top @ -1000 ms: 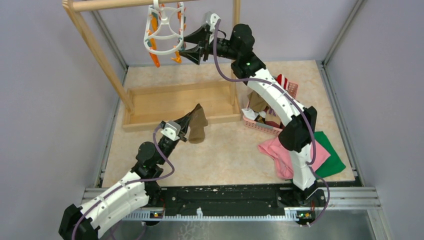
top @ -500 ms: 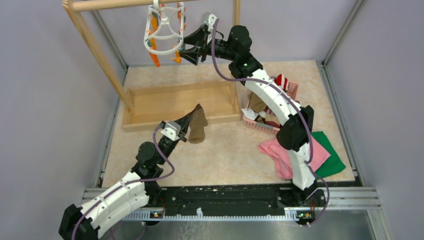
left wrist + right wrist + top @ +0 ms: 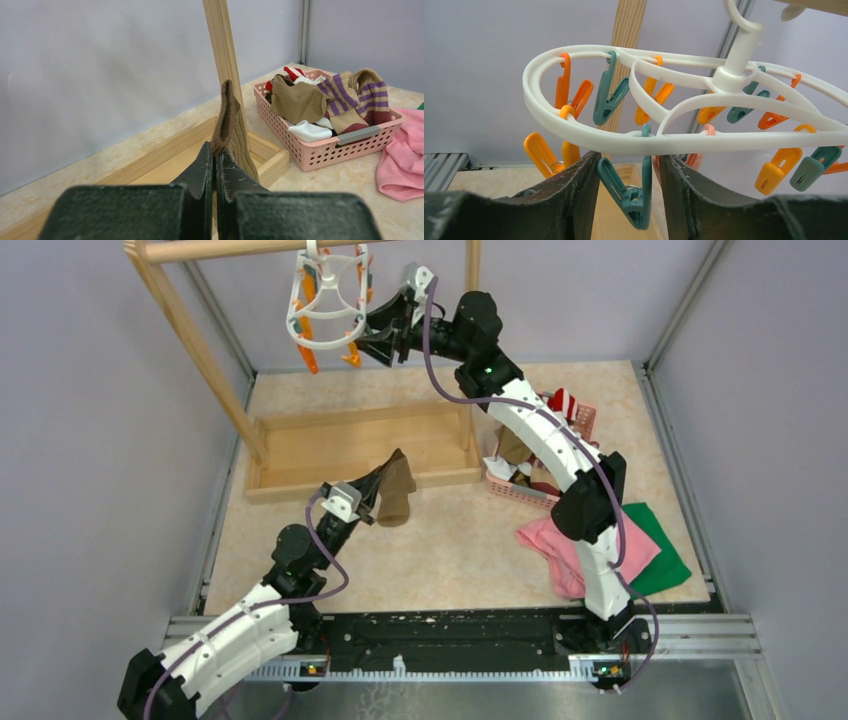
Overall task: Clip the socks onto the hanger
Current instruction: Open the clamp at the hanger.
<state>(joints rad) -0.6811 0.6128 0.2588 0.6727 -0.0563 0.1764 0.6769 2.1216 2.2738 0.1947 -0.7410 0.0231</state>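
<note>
- The left end effector (image 3: 216, 155) is pressed together on the upper end of an olive-brown sock (image 3: 231, 125). The sock hangs down from the fingertips, with the ribbed side facing the camera.
- From the top view, that sock is held up off the table (image 3: 450, 550), just over the near rim of the wooden rack (image 3: 190, 340) base, roughly mid-table and a bit toward the left edge.
- The right end effector (image 3: 629, 170) is up high at the white hanger (image 3: 624, 142), with its fingers spread on either side of one teal clip (image 3: 626, 187) dangling from the ring's near rim.
- The left finger looks like it's touching that clip. There's a sliver of gap on the other side, so it isn't a pinch as far as I can see.
- The hanger hooks over the rack's top bar, above the far edge of the table. Orange and teal clips hang all around the oval ring, and none of them has a sock.
- The rest of the socks (image 3: 320, 97) are piled in a pink basket (image 3: 325, 150) near the right edge of the table: tan ones with purple stripes, a white one and a red-and-white one.
- A pink cloth (image 3: 548, 540) and a green cloth (image 3: 668, 558) lie flat toward the near right corner, just beside the basket, partly behind the right arm.
</note>
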